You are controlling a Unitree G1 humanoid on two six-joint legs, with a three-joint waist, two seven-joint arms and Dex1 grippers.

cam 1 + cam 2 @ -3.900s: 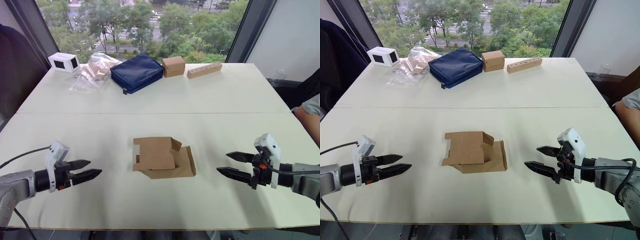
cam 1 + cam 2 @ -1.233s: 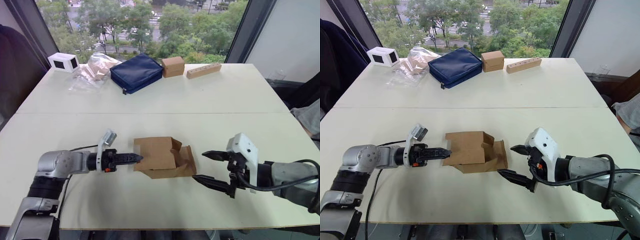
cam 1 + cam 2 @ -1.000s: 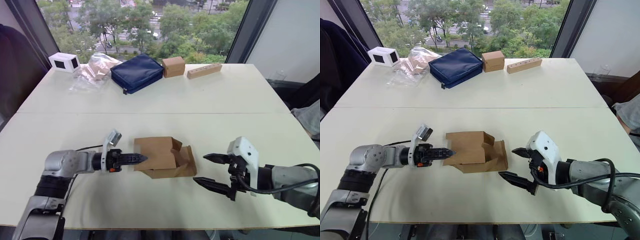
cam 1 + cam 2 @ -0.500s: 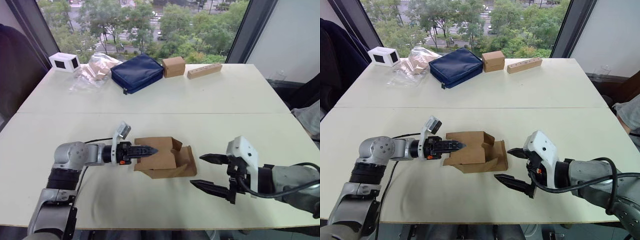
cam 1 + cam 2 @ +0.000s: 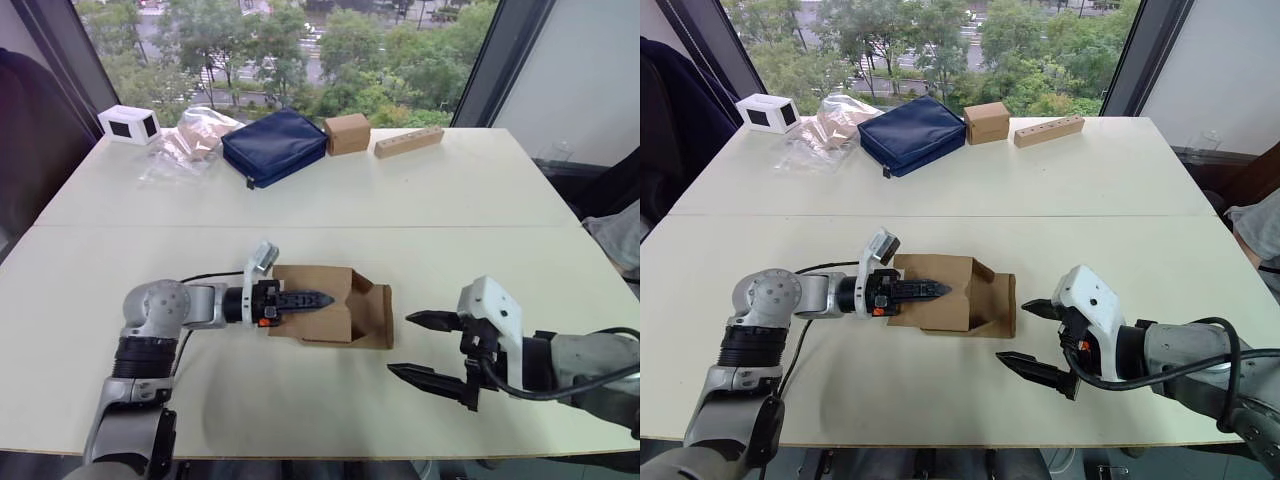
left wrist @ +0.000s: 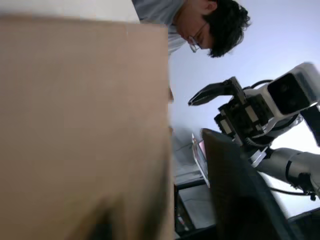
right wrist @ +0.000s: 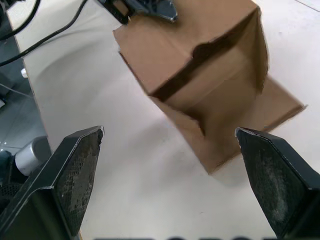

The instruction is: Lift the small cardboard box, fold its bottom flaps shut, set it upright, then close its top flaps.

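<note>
Now small cardboard box (image 5: 330, 315) lies sideways, flaps splayed; left pincer (image 5: 318, 298) closed against it; right pincer (image 5: 425, 348) agape.

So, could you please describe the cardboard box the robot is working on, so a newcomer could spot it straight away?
On the near half of the pale table, between the two grippers, lies a plain brown corrugated cardboard box with open flaps. Unlike the smaller, squarer, closed brown box at the far edge, the left gripper reaches across it.
</note>
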